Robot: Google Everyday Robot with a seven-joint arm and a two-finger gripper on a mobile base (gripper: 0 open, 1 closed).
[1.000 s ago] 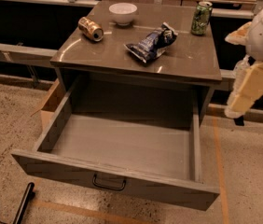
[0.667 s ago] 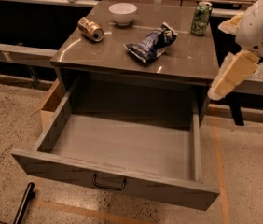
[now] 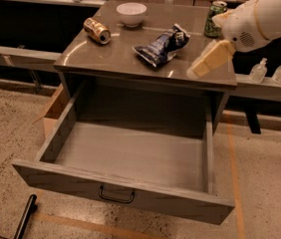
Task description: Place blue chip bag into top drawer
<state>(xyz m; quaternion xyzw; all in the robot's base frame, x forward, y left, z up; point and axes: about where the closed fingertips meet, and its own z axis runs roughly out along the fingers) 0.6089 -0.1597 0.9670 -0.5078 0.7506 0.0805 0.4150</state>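
The blue chip bag (image 3: 161, 45) lies crumpled on the grey cabinet top (image 3: 105, 54), near its middle. The top drawer (image 3: 80, 178) is pulled wide out below it and holds nothing; its dark bail handle (image 3: 116, 195) is at the centre of the front panel. My gripper (image 3: 200, 67), cream-coloured on a white arm (image 3: 260, 19), hangs over the right part of the cabinet top, pointing down and left. It is to the right of the bag and a little nearer, apart from it.
A white bowl (image 3: 131, 13) and an orange can (image 3: 97, 30) lying on its side are at the back left of the top. A green can (image 3: 215, 19) stands at the back right, behind my arm. Two small clear bottles (image 3: 258, 69) sit on a ledge at right. A cardboard box (image 3: 56, 108) stands left of the drawer.
My arm has swung left from beside the cabinet's right side, so the gripper is now over the cabinet top, closer to the bag. The bag and drawer have not moved.
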